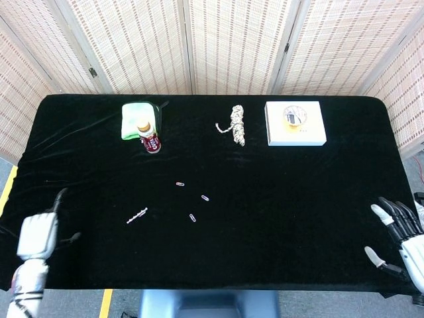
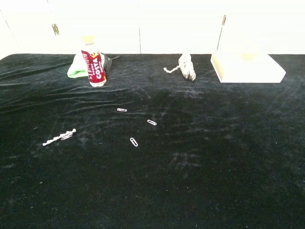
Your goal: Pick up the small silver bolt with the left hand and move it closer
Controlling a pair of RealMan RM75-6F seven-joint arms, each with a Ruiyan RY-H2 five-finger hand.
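Woven screens back the black-draped worktop (image 1: 278,218). Your small silver bolt (image 1: 137,216) lies loose on the cloth at the near left, left of three paper clips (image 1: 192,217). Your left hand (image 1: 38,233) hangs at the left edge, fingers apart, holding nothing (only the head view shows it). Your right hand (image 1: 403,237) is spread at the right edge.

Silver bolt (image 1: 137,216) lies free on cloth; left robot hand (image 1: 38,235) well apart, seemingly empty

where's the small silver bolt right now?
The small silver bolt lies free on the black tablecloth, left of the three small paper clips; the left hand is off it, at the table's left edge.
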